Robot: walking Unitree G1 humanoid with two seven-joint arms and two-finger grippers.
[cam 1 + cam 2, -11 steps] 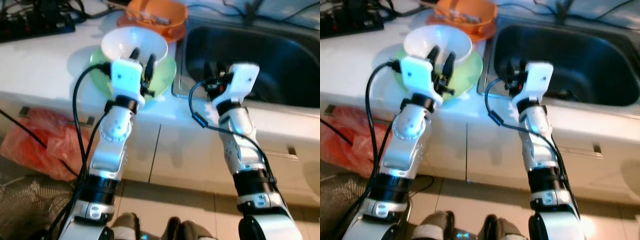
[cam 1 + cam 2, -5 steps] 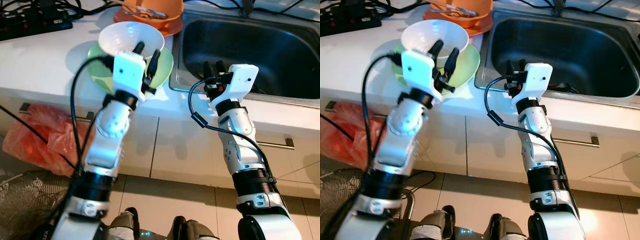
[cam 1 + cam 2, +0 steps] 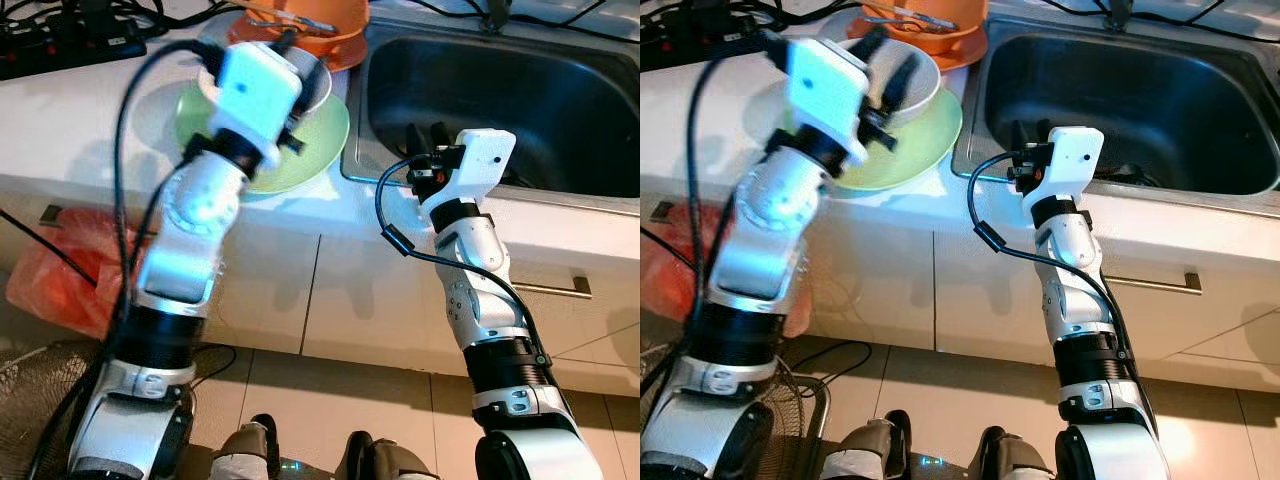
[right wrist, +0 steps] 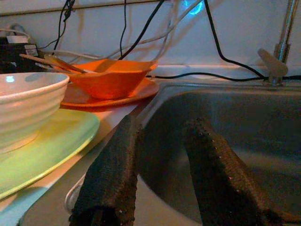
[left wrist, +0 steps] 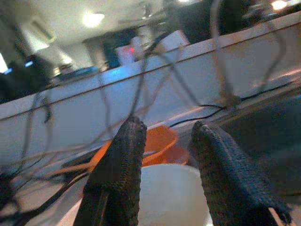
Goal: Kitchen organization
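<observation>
White bowl (image 3: 912,85) sits on the green plate (image 3: 915,140) on the counter (image 3: 70,110), beside the sink (image 3: 520,95); left gripper (image 3: 886,72) hovers over it, jaws parted, empty. Left wrist view: bowl between both fingers (image 5: 120,174). Right wrist view: right gripper (image 4: 162,172) at the sink's edge, jaws parted; orange bowl (image 4: 110,80) behind.

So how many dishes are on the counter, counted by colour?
White: 1, the white bowl sitting on the green plate.
Green: 1, the green plate.
Orange: 2, the orange bowl and the orange plate under it.
Total: 4 dishes, all on the counter beside the sink.
</observation>
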